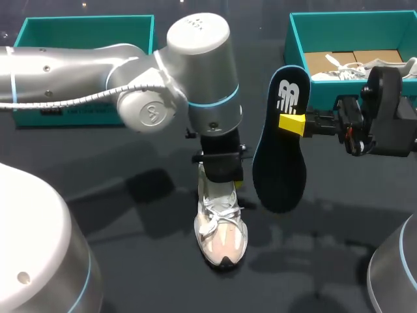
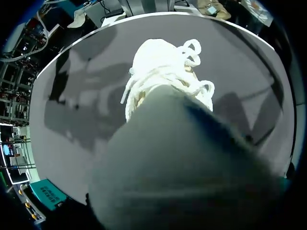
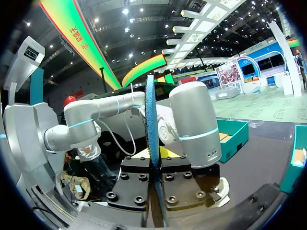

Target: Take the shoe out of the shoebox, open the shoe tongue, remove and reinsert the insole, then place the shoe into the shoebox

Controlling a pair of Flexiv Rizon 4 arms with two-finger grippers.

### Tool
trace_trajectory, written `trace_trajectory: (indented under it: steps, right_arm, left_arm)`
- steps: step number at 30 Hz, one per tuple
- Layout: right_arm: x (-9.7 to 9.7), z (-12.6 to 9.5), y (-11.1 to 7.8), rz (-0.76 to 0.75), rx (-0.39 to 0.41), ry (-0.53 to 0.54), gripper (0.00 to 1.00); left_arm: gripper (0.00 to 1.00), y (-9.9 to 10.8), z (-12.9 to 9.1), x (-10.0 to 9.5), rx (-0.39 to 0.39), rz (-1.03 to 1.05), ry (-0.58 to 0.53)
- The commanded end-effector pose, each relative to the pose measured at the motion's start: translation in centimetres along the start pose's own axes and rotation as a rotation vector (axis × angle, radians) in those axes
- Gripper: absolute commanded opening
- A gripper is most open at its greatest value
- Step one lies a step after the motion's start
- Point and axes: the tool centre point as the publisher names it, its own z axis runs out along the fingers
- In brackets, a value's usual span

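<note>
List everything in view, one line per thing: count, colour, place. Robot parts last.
White lace-up sneaker: one, white with a pale pink toe, standing mid-table, toe toward the head camera.
Dark flat foam insole: one, navy with a white logo, held in the air just right of the sneaker.
Teal cardboard boxes: two, teal, at the table's back, one on the left, one on the right.
Second white shoe: one, white, lying in the right box.
Table: one, dark grey, under everything.
Left hand: one, black, at the sneaker's heel end.
Right hand: one, black with yellow tips, shut on the insole.
</note>
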Motion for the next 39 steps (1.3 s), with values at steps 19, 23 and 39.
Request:
trace_trajectory:
  steps: [19,23,39]
  right_arm:
    - [0.7,-0.3,-0.2,0.000,-0.001,-0.012,0.00]
    - [0.7,-0.3,-0.2,0.000,-0.001,-0.012,0.00]
    - [0.7,-0.3,-0.2,0.000,-0.001,-0.012,0.00]
  left_arm:
    - [1.00,2.8,-10.4,-2.7,0.094,-0.263,-0.585]
    - [1.00,2.6,-11.9,-3.2,0.106,-0.238,-0.645]
    - [1.00,2.4,-13.0,-4.3,0.035,-0.184,-0.800]
